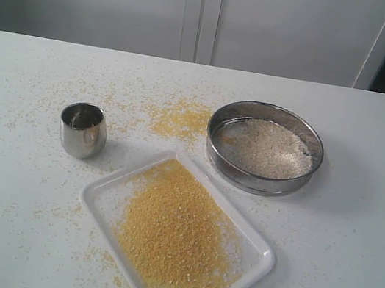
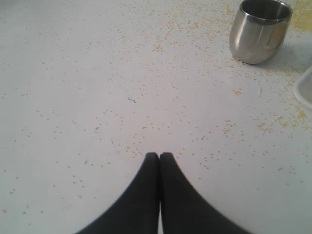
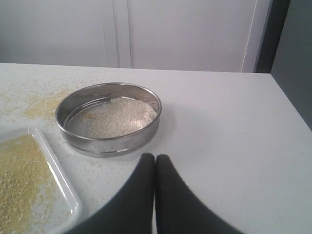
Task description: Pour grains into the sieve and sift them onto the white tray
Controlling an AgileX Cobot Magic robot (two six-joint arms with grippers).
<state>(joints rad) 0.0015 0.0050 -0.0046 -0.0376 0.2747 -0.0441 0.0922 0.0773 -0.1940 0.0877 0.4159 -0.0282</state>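
Note:
The round steel sieve (image 1: 264, 148) (image 3: 108, 119) sits on the table right of centre and holds whitish rice-like grains (image 1: 270, 147) (image 3: 113, 116). In front of it the white tray (image 1: 105, 192) (image 3: 62, 184) carries a heap of fine yellow meal (image 1: 173, 234) (image 3: 17, 180). My left gripper (image 2: 159, 155) is shut and empty, hovering over bare table short of the steel cup (image 2: 259, 30). My right gripper (image 3: 155, 156) is shut and empty too, high above the table and well back from the sieve. Neither gripper shows in the exterior view.
The small shiny steel cup (image 1: 83, 129) stands upright left of the tray. Yellow meal is spilled on the table (image 1: 178, 119) behind the tray and scattered widely. The table's right edge (image 3: 292, 105) runs well away from the sieve. White cabinet doors (image 1: 201, 11) stand behind.

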